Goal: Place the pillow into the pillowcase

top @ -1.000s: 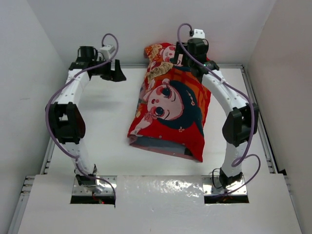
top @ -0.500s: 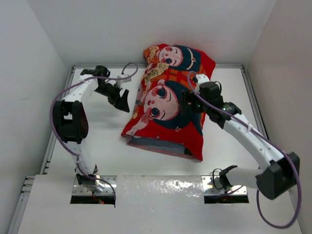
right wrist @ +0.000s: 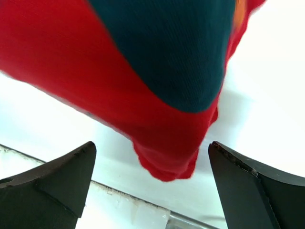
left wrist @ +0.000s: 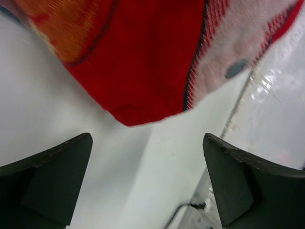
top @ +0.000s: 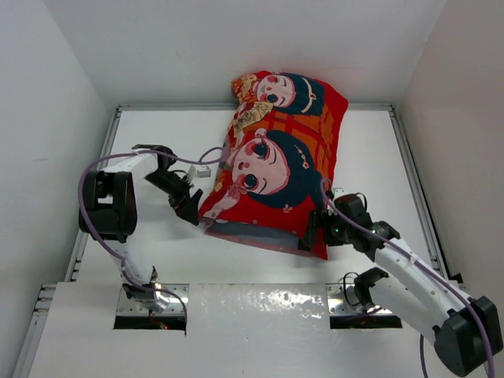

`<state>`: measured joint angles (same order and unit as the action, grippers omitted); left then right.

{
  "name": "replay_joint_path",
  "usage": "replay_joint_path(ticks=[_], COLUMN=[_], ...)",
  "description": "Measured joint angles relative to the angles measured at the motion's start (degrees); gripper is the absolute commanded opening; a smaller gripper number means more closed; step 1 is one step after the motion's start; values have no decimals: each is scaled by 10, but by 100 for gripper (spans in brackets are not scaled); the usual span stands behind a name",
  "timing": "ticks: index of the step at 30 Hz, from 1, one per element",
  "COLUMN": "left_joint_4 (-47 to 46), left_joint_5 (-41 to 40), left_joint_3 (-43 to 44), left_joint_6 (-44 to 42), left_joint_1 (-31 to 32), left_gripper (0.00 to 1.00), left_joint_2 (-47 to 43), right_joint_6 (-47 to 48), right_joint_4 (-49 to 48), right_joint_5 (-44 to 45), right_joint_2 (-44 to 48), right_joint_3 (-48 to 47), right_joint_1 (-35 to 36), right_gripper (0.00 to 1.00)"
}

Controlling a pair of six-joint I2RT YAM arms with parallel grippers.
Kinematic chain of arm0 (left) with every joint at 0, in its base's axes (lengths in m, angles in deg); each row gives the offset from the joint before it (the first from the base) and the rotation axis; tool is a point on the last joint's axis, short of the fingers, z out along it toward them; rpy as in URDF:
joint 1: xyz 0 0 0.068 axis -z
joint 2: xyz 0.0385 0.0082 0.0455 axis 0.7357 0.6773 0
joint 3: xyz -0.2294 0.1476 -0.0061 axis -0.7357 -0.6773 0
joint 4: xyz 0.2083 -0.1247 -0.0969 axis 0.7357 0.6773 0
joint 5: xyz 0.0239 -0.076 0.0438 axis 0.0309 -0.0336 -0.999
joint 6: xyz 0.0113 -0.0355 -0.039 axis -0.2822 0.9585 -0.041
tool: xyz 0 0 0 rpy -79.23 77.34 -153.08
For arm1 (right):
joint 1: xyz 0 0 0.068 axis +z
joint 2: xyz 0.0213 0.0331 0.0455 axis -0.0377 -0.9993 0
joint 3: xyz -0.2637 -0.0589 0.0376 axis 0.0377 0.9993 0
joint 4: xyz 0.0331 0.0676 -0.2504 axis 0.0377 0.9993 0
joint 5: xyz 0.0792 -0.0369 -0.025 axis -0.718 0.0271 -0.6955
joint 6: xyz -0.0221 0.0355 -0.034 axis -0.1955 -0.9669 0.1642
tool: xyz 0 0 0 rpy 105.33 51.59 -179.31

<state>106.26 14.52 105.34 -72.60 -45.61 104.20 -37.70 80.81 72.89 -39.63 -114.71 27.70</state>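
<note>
The red pillowcase (top: 279, 157) with doll faces lies plump on the white table, its long axis running from the far wall toward me. The white pillow is hidden; none of it shows. My left gripper (top: 191, 211) is open and empty, low over the table just beside the case's near left corner. That corner (left wrist: 138, 71) hangs ahead of its fingers, with a pale pink patch (left wrist: 224, 47) beside it. My right gripper (top: 313, 232) is open and empty at the case's near right corner. In the right wrist view that corner (right wrist: 164, 143) points down between the spread fingers (right wrist: 243, 186).
White walls close in the table (top: 157, 244) on the left, right and far sides. Metal rails (top: 416, 181) run along the table's side edges. A white panel (top: 260, 331) with the arm bases lies at the near edge.
Both arms have swept from the far end of the pillowcase down to its near corners. The far end of the case now shows uncovered and it lies a little straighter.
</note>
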Motion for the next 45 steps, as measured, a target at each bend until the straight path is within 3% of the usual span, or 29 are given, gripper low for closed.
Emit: replay_joint_path(ticks=[5,8,11,14,15,16,21,25,29,32,35,37,39,41,43,44,45], left_joint_4=[-104,-160,-203,-232,-239,-241,-197,-72,32,-23,-149,-118,-78,-16,33,57,82], left_joint_5=[6,9,21,40,47,53,76,90,137,154,149,155,160,158,141,124,110], left_joint_3=[-30,-51,-65,-66,-66,-66,-43,99,459,708,632,656,679,660,611,582,551], left_joint_6=[34,66,98,125,131,139,128,123,207,308,360,346,311,262,228,212,198], left_joint_1=[14,29,45,56,58,59,47,-2,-72,-92,-97,-97,-97,-97,-97,-97,-96], left_gripper=[99,86,64,30,9,3,0,0,0,0,0,0,0,0,0,0,0], left_joint_2=[-5,-5,-2,12,17,23,32,41,115,147,-2,-58,-87,-109,-129,-134,-136], right_joint_6=[-44,-63,-80,-92,-101,-104,-134,-116,-54,-19,5,20,26,27,26,26,26], right_joint_4=[-60,-106,-158,-193,-199,-203,-203,-116,-37,39,170,144,124,119,121,126,131], right_joint_5=[-18,-22,-21,-8,0,6,33,29,-62,-117,-127,-136,-146,-149,-152,-162,-171], right_joint_2=[5,5,10,10,10,12,24,-7,-190,-385,-535,-503,-376,-238,-144,-117,-104], right_joint_3=[86,126,145,162,169,175,175,56,-294,-618,-920,-907,-772,-639,-564,-538,-516], right_joint_1=[0,0,0,0,0,0,-3,-51,-143,-183,-198,-202,-202,-201,-201,-201,-200], right_gripper=[99,92,74,33,10,1,0,0,0,0,0,0,0,0,0,3,13])
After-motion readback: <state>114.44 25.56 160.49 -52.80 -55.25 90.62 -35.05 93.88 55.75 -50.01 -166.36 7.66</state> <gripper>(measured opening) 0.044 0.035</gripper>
